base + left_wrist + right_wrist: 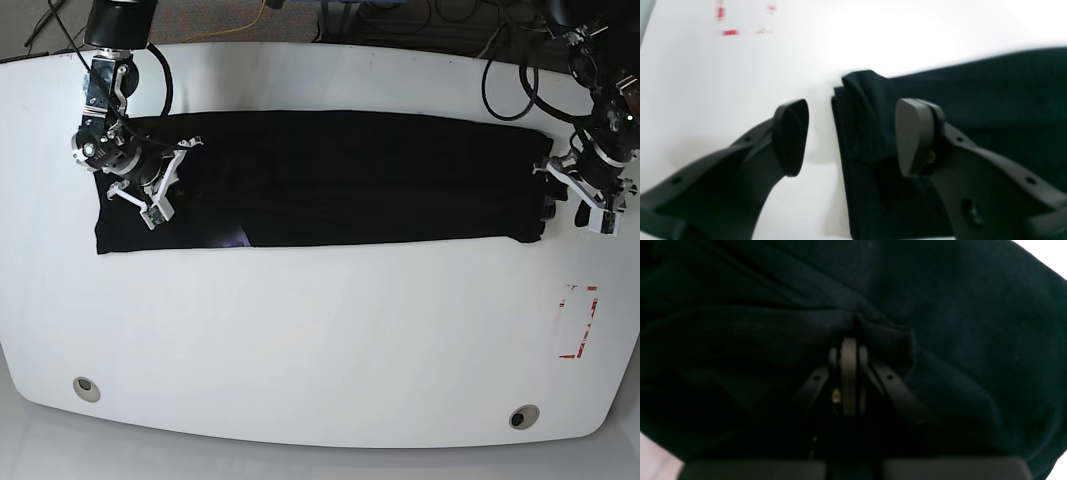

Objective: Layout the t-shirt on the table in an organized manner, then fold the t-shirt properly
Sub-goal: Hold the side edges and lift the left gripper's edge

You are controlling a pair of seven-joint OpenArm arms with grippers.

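White glossy table takes up most of the base view, curved edges, two round holes near the front, small red outline mark on one side. Black t-shirt lies across the far half as a long folded band, flat, layered edges stacked at each end, so it looks like the lengthwise folds are done and the crosswise fold is probably what's left. Left gripper sits at one end of the band with jaws spread wide: one finger over bare table, the other over the cloth, and nothing is pinched between them; the stacked corner of the shirt lies just between the pads, so I judge this an approach to grasp it. Right gripper at the opposite end is clenched, pads pressed together, fabric bunching and creasing right at the tips, so it reads as pinching a fold of the t-shirt, likely to pin or lift that end. No containers in view.
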